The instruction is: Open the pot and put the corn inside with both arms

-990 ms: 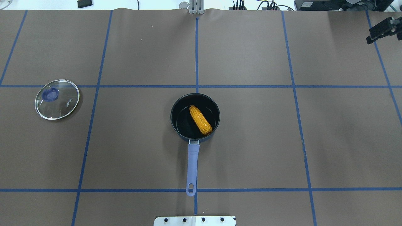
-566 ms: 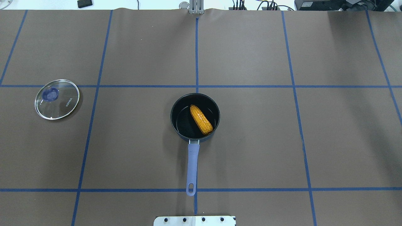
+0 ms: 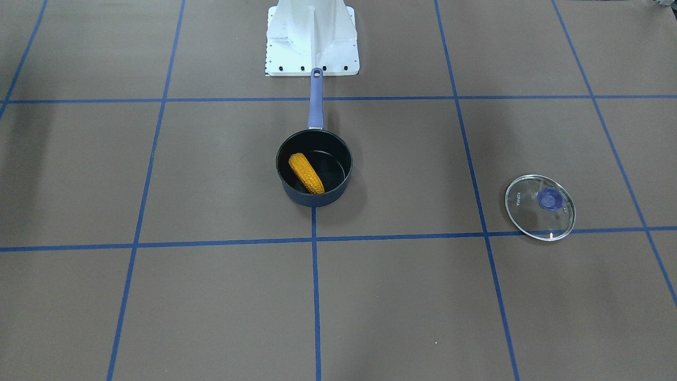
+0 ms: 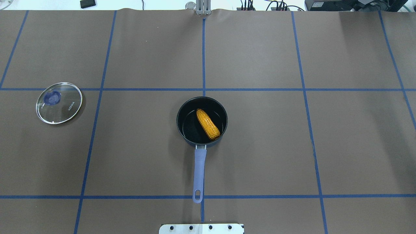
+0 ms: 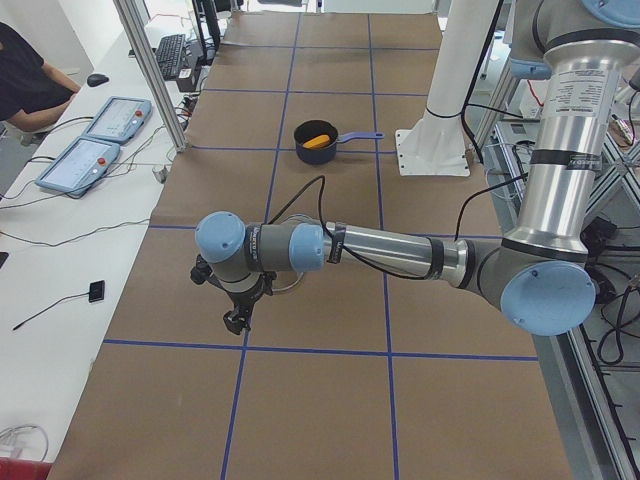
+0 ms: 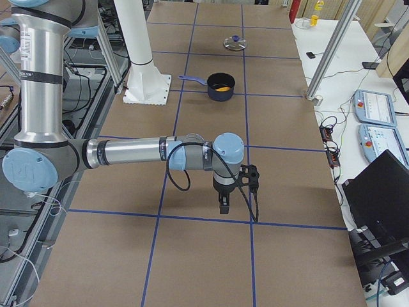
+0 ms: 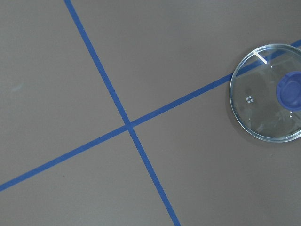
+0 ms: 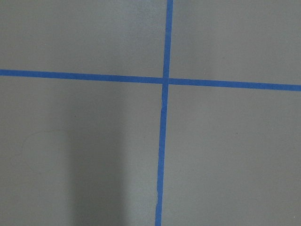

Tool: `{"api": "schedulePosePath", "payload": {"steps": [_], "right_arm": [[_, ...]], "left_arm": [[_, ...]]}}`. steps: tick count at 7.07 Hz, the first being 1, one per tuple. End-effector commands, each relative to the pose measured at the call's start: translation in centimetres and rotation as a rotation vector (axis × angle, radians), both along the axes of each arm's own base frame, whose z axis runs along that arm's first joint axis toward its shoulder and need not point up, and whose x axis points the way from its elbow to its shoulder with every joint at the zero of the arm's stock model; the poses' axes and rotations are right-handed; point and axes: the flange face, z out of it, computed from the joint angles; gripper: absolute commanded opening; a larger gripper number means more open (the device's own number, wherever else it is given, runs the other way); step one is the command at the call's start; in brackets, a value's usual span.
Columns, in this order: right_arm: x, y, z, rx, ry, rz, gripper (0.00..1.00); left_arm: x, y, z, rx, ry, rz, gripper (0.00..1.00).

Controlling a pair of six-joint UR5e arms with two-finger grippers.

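Note:
The dark navy pot [image 4: 190,128] stands open at the table's middle, its lavender handle [image 4: 198,172] pointing toward the robot base. The orange-yellow corn [image 4: 208,123] lies inside it, also in the front view [image 3: 306,173]. The glass lid [image 4: 59,103] lies flat on the table far to the pot's left. My left gripper [image 5: 236,318] shows only in the exterior left view, far from the pot; I cannot tell if it is open. My right gripper [image 6: 223,206] shows only in the exterior right view, far from the pot; I cannot tell its state either.
Blue tape lines grid the brown table. The white robot base plate [image 3: 312,58] sits just behind the pot handle's end. The lid also shows at the right of the left wrist view [image 7: 268,94]. Operator consoles [image 5: 95,140] lie beyond the table's far edge.
One second ago the right gripper showed at the overhead view's top right edge; it has since left that view. Pot, corn and lid have not moved.

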Motion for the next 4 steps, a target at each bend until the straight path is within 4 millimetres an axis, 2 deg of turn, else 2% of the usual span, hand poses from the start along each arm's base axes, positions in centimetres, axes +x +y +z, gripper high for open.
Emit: {"api": "schedulePosePath", "payload": {"steps": [1,4], "right_arm": [[-0.01,0.11,-0.04,0.001,-0.005,-0.001,1.0],[-0.02,0.11,-0.12,0.004,-0.006,-0.002,1.0]], "left_arm": [[-0.04,0.71,0.64,-0.012,0.002,0.0,1.0],[-0.04,0.9,0.65,-0.012,0.002,-0.002,1.0]]}}
